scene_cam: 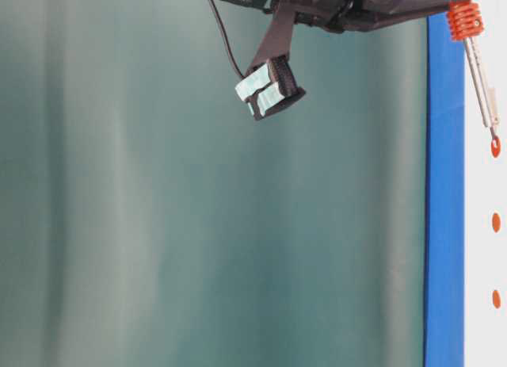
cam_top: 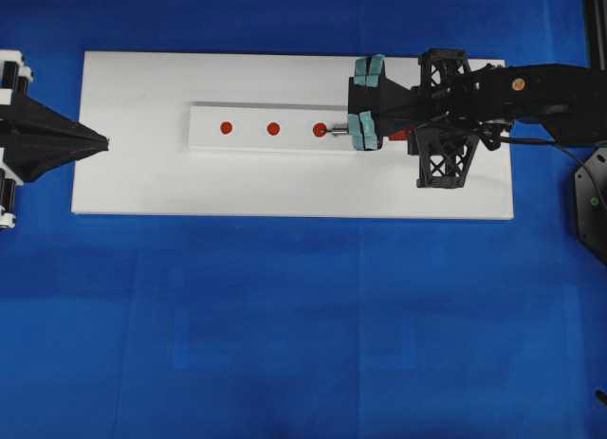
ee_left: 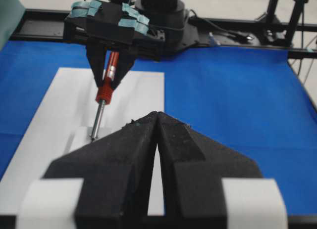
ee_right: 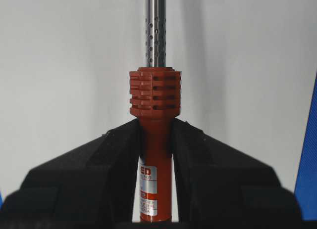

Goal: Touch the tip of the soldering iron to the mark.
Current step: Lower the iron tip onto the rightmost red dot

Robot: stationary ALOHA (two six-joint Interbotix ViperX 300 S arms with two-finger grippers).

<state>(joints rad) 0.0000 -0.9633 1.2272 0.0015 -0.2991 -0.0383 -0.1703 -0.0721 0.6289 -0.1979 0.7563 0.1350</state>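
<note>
The soldering iron (ee_right: 155,155) has a red-orange handle and a ribbed collar, and my right gripper (ee_right: 155,122) is shut on that handle just behind the collar. Its silver shaft (cam_top: 340,131) points left over a raised white strip (cam_top: 251,112) that carries three red marks. The tip (scene_cam: 494,137) sits at the edge of the nearest mark (scene_cam: 496,148), the rightmost one (cam_top: 320,130) from overhead, and seems to touch it. My left gripper (cam_top: 100,140) is shut and empty at the board's left edge, its fingertips (ee_left: 153,117) pointing toward the iron (ee_left: 105,93).
The strip lies on a white board (cam_top: 285,188) on a blue cloth (cam_top: 303,325). Two more red marks (cam_top: 273,129) (cam_top: 226,128) lie further left along the strip. The iron's black cord (cam_top: 569,159) trails off to the right.
</note>
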